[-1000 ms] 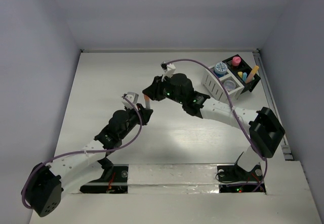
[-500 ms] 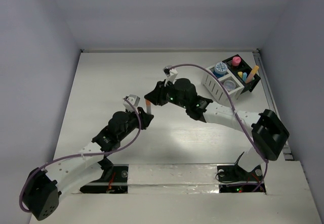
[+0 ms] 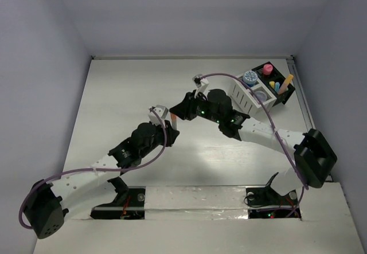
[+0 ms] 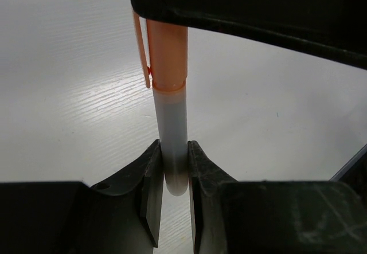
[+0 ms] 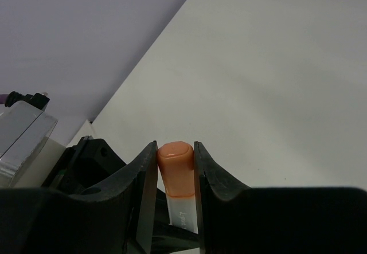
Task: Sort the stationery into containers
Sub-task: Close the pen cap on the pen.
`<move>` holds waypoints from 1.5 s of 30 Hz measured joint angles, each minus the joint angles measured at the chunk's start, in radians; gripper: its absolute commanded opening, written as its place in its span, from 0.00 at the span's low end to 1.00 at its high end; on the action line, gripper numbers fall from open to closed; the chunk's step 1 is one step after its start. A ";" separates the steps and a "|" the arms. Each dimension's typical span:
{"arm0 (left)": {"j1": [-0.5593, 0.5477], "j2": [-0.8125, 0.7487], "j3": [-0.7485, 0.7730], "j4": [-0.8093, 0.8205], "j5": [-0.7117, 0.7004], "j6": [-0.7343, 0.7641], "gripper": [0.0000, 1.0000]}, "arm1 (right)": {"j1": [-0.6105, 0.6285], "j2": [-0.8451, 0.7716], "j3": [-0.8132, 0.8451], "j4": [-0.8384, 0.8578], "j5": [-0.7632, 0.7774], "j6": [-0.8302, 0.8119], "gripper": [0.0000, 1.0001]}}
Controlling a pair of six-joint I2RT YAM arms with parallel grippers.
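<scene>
An orange-capped pen [image 3: 173, 120] with a white barrel is held above the table between both grippers. My left gripper [image 3: 170, 130] is shut on the white end of the pen [image 4: 171, 122], seen between its pads [image 4: 172, 174]. My right gripper [image 3: 179, 111] is shut on the orange cap [image 5: 176, 171], jaws tight on both sides [image 5: 175, 162]. The organizer [image 3: 239, 95], half white and half black, stands at the far right. It holds a blue jar [image 3: 249, 78], a pink jar [image 3: 267, 69], a grey jar [image 3: 261, 95] and an orange pen [image 3: 286, 82].
The right gripper's black body [image 4: 258, 7] fills the top of the left wrist view. The left gripper's body [image 5: 92, 165] shows at the lower left of the right wrist view. Small yellow and blue pieces [image 3: 274, 86] sit in the black half. Purple cables loop over both arms.
Both grippers have shifted to the right together, with the pen between them. The right arm's elbow has swung outward to the right.
</scene>
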 measured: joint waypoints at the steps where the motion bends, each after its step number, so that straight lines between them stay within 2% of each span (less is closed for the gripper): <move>1: -0.008 0.000 0.005 -0.007 -0.011 0.003 0.00 | -0.002 -0.013 -0.018 0.011 0.000 0.006 0.00; 6: -0.043 0.000 0.017 -0.002 -0.029 0.024 0.00 | -0.021 -0.086 -0.077 0.021 -0.008 0.029 0.00; 16: -0.048 0.019 0.065 -0.052 -0.078 0.079 0.00 | -0.046 -0.072 -0.087 0.074 -0.065 0.043 0.00; 26: -0.055 0.104 0.145 -0.101 -0.098 0.129 0.00 | 0.008 -0.114 -0.157 0.145 0.122 0.044 0.00; 45: -0.047 0.124 0.248 -0.359 -0.140 0.187 0.00 | 0.081 -0.013 -0.256 0.402 0.219 0.106 0.00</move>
